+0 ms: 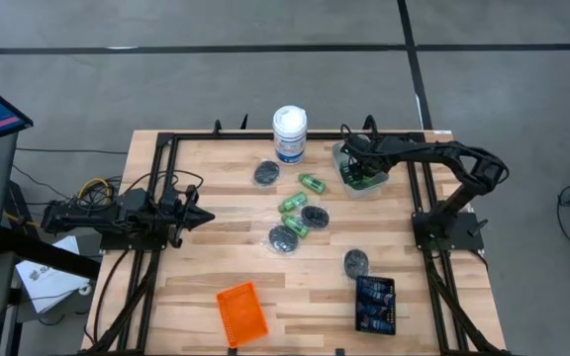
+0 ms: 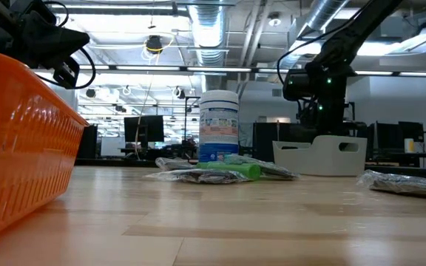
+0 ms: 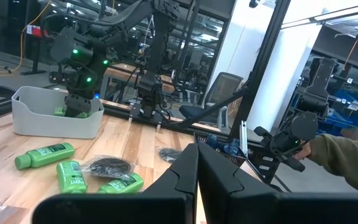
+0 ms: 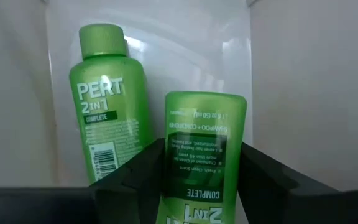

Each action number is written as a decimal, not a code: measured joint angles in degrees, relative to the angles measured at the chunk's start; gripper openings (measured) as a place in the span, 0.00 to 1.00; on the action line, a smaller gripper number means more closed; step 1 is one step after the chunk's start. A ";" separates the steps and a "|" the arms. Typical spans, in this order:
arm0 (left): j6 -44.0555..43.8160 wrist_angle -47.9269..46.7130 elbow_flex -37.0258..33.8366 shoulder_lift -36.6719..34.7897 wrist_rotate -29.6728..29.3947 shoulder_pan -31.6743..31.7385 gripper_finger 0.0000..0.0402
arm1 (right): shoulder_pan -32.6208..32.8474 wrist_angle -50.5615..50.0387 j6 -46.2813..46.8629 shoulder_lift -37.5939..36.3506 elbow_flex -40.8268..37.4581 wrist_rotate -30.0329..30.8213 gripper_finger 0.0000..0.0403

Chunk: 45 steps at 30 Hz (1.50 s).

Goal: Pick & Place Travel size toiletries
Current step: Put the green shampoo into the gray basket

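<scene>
The right gripper [image 4: 201, 180] has its two dark fingers [image 4: 143, 171] clamped on either side of a green bottle [image 4: 202, 155], label upside down, held inside the clear tray [image 4: 291, 74]. A second green bottle [image 4: 107, 99] lies on the tray floor just beside the held one. In the high view the right gripper [image 1: 356, 163] reaches down into that clear tray [image 1: 342, 150], which sits near the table's far edge, toward its right side; the arm stretches back toward the right edge.

On the bare wood near the table's middle lie three more green bottles [image 1: 311, 183], close together, with round dark pucks in clear wrap [image 1: 267, 174] scattered around them: one toward the far edge, two among the bottles and one nearer the front edge on the right. A tall white canister [image 1: 290, 133] stands at the far edge, just beside the clear tray. A black tray [image 1: 375, 304] holding dark blue tubes [image 1: 374, 294] rests near the front right corner, and an orange tray [image 1: 240, 313] sits at the front edge, left of centre.

The left gripper [image 1: 198, 219] hovers by the left edge, fingers [image 3: 185, 177] pressed together with nothing between them. A person's sleeve [image 3: 347, 162] shows beyond the table in the left wrist view.
</scene>
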 joint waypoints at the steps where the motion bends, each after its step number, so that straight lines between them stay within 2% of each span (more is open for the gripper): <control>1: 0.00 0.02 0.00 0.00 -0.01 -0.02 0.00 | 0.00 0.06 0.00 0.00 0.00 0.00 0.42; 7: 0.00 0.00 0.00 0.00 -0.01 -0.02 0.00 | 0.00 -1.17 -0.05 -0.02 0.81 0.01 0.48; 11: 0.00 0.00 0.00 0.00 -0.01 -0.01 0.00 | 0.13 -4.04 -0.40 -0.02 4.34 0.02 0.53; 16: 0.00 0.02 0.00 0.00 0.00 -0.01 0.00 | 2.60 -11.66 -2.85 -0.92 13.77 -0.02 0.57; 21: 0.00 0.02 0.00 0.00 0.01 -0.02 0.00 | 9.10 -14.15 -4.04 -2.26 24.51 -0.02 0.57; 26: 0.00 0.02 0.00 0.02 -0.01 -0.01 0.00 | 18.14 -12.37 -5.71 -2.36 31.05 0.18 0.57; 35: 0.00 0.02 0.00 0.02 -0.01 -0.01 0.00 | 33.17 -3.58 -5.27 -0.67 31.02 0.68 0.57; 38: 0.00 0.04 0.00 0.02 0.01 0.00 0.00 | 35.33 2.93 -5.44 2.06 31.50 2.12 0.56; 40: 0.00 0.25 0.00 0.35 -0.01 -0.02 0.00 | 35.98 1.82 -7.11 3.69 30.86 3.15 0.56; 42: 0.00 0.23 0.00 0.42 -0.01 0.00 0.00 | 35.88 7.13 -9.51 6.44 31.49 3.21 0.56; 45: -0.02 0.44 0.00 1.57 -0.20 -0.02 0.00 | 35.07 6.83 -14.37 10.05 31.98 3.20 0.56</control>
